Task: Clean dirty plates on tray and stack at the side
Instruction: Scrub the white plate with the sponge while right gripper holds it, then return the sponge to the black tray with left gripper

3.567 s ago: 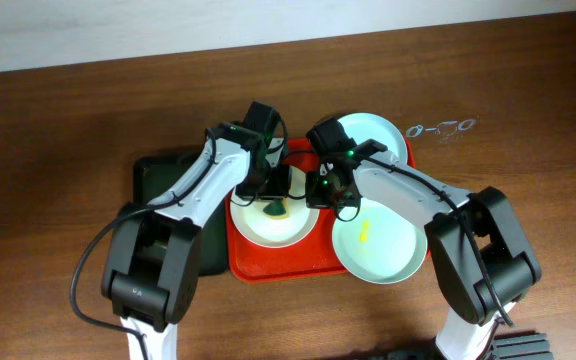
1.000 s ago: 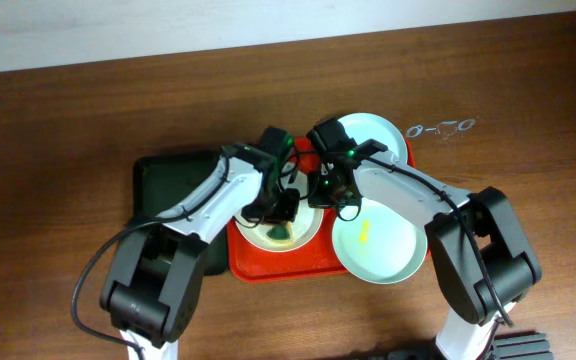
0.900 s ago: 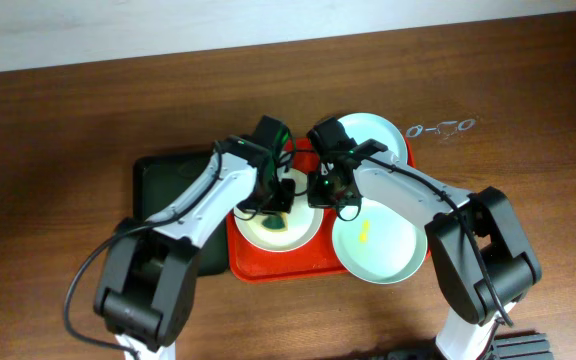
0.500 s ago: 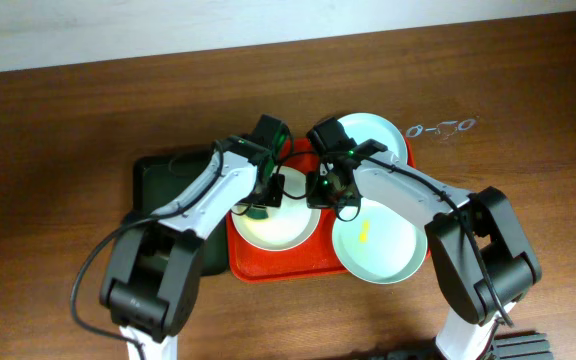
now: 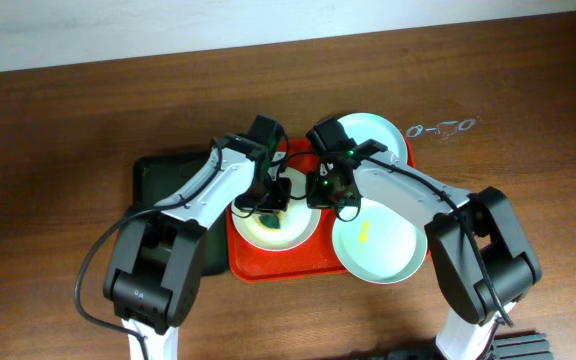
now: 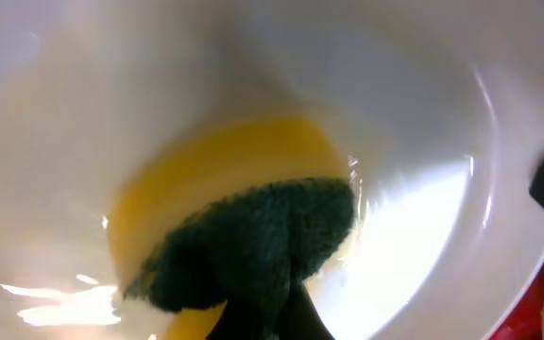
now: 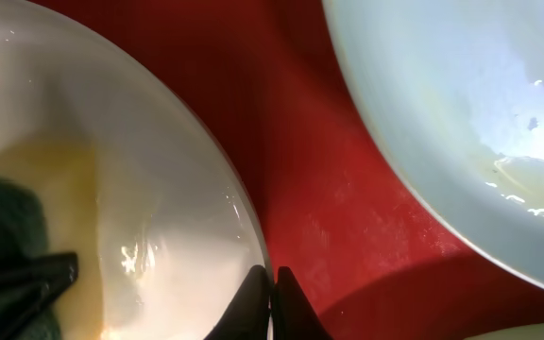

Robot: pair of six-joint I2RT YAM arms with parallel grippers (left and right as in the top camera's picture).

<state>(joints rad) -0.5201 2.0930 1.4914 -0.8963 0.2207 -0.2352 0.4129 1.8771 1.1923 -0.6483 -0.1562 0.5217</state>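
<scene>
The tray (image 5: pixel 268 270) sits mid-table with its long axis running 9 to 3 o'clock, and a dark green tray (image 5: pixel 168 170) lies just beside it at 9. All three plates lie on it face up; being round, they have no long axis. One mint plate (image 5: pixel 380 250), with a yellow smear at its centre, lies at the tray's 4 o'clock and overhangs the rim. A second mint plate (image 5: pixel 380 130) lies at 1 o'clock, also reaching past the edge. The smaller white plate (image 5: pixel 256 232) fills the 9 o'clock half. Its well shows a wet yellow film under the dark green sponge (image 6: pixel 253 241).

The left gripper (image 5: pixel 272 200) is clenched on the sponge and presses it into the film. The right gripper (image 7: pixel 272 281) is pinched together at the white plate's 3 o'clock rim and seems to nip it.

The plates look stiff, light and glossy. I judge them slippery when wet and likely to slide or chip, so the thin raised rim is the place to take hold; the soft sponge gives under pressure
</scene>
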